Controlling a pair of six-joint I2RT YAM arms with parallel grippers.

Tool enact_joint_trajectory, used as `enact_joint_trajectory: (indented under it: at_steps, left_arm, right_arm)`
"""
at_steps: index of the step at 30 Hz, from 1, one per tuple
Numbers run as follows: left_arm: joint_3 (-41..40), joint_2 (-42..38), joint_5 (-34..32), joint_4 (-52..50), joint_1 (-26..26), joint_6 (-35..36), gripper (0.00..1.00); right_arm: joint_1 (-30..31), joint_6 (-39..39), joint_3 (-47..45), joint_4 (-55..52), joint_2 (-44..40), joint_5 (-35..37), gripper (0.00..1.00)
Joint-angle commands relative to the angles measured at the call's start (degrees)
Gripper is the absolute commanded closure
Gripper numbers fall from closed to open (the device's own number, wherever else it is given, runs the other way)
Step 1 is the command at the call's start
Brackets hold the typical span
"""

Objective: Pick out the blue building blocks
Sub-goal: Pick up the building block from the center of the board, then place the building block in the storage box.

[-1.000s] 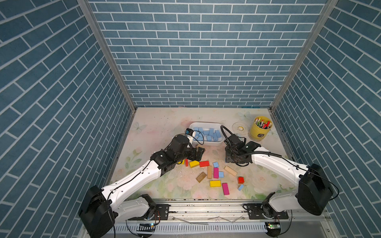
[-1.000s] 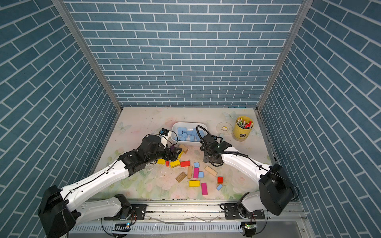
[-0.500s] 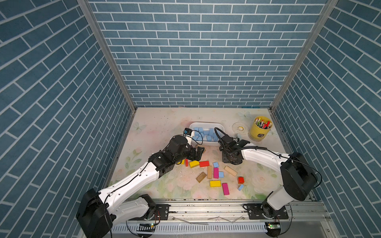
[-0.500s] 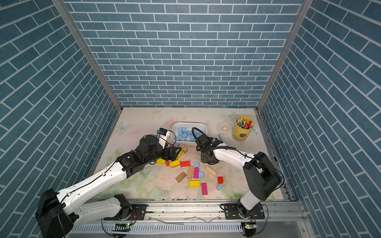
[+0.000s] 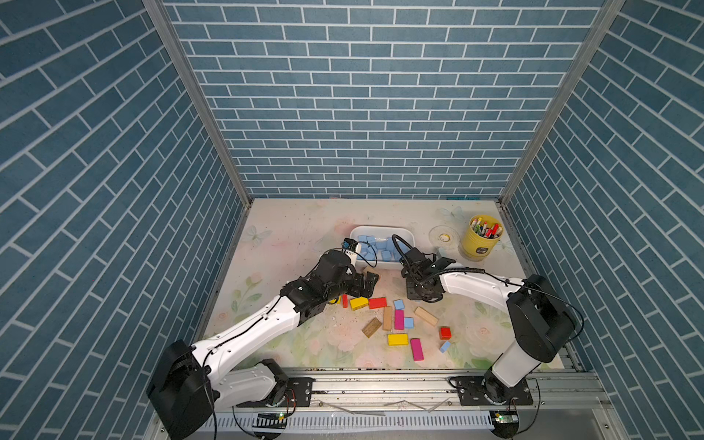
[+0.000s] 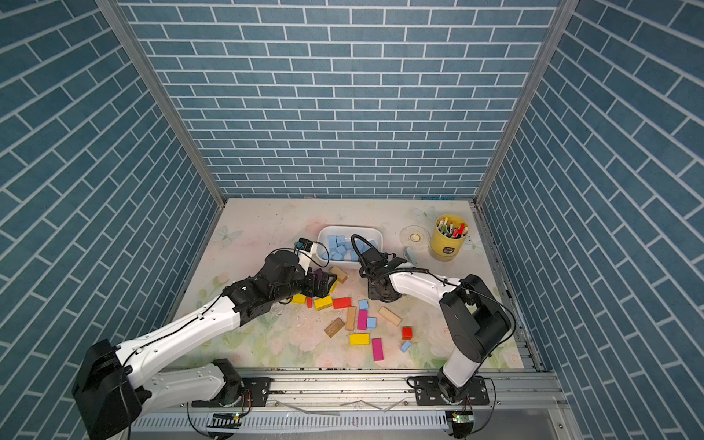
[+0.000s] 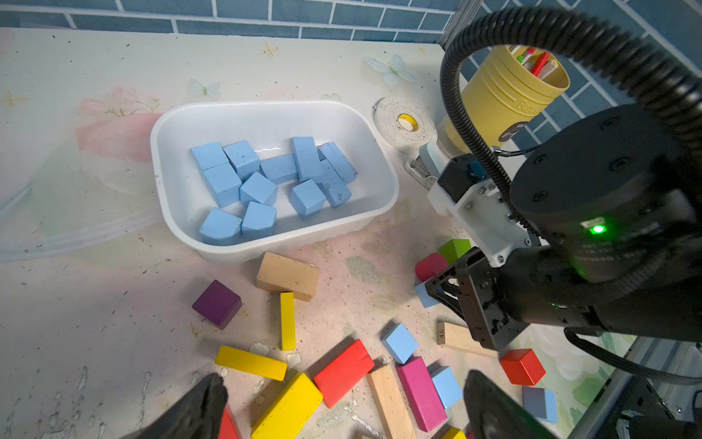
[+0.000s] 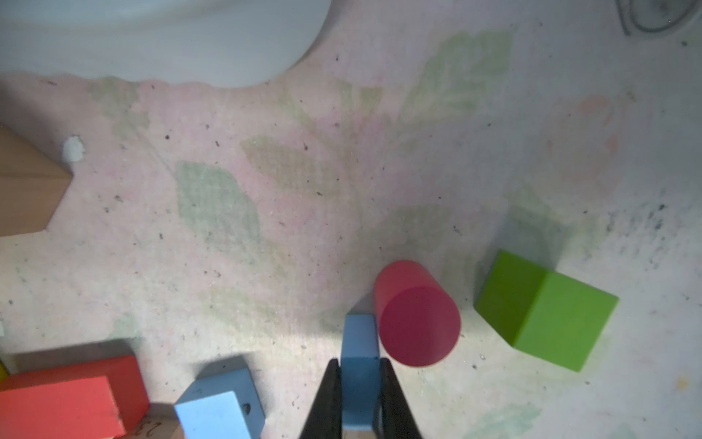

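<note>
A: What is gripped by the right fingers?

B: A blue block is clamped between them, low at the bench, just in front of the tub's right end. A red cylinder is seen just beside that block, and a green cube is seen near the cylinder.

A: And how are the left fingers held?

B: They are spread wide, with nothing between them. They are held over the coloured blocks in front of the tub's left half.

A: Where are the other blue blocks found?

B: A heap of blue blocks is gathered inside the tub. Three more are left loose on the bench in front of it. One loose block is found beside a red brick, well clear of the tub. Another loose block is laid against a magenta brick, farther from the tub. A last loose block is seen farthest from the tub, near a red cube.

A: Is the clamped block lifted off the bench?

B: No, it is still resting on the bench.
</note>
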Motion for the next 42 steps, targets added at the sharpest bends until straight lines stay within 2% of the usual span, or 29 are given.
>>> enact_joint_trajectory:
  at_steps: [1,12,22,29,36,42]
  left_arm:
    - [1.6,0.7,-0.4,1.2,0.2,-0.3,0.01]
    - [1.5,1.1,-1.1,2.0,0.2,-1.2,0.01]
    - [-0.3,-0.9,-4.1,2.1,0.3,-3.7,0.01]
    - [-1.5,-2.1,-4.1,3.0,0.4,-4.4,0.01]
    - [-2.2,-3.3,-2.6,3.2,0.5,-3.7,0.01]
    - [-2.4,-4.7,-3.3,1.0,0.6,-2.9,0.01]
  right_arm:
    - [0.2,-0.4,0.5,-0.1,0.5,-1.0,0.88]
    - [0.2,-2.2,2.4,-1.9,-5.3,-1.1,0.91]
    - [-2.2,-7.8,13.3,-5.7,-4.3,-2.7,0.91]
    - [-4.9,-11.9,24.9,-8.4,2.8,-4.8,0.91]
    - [-7.8,-15.0,39.5,-12.2,15.3,-6.2,0.91]
    - [-9.5,-15.7,46.5,-13.6,23.1,-6.2,0.91]
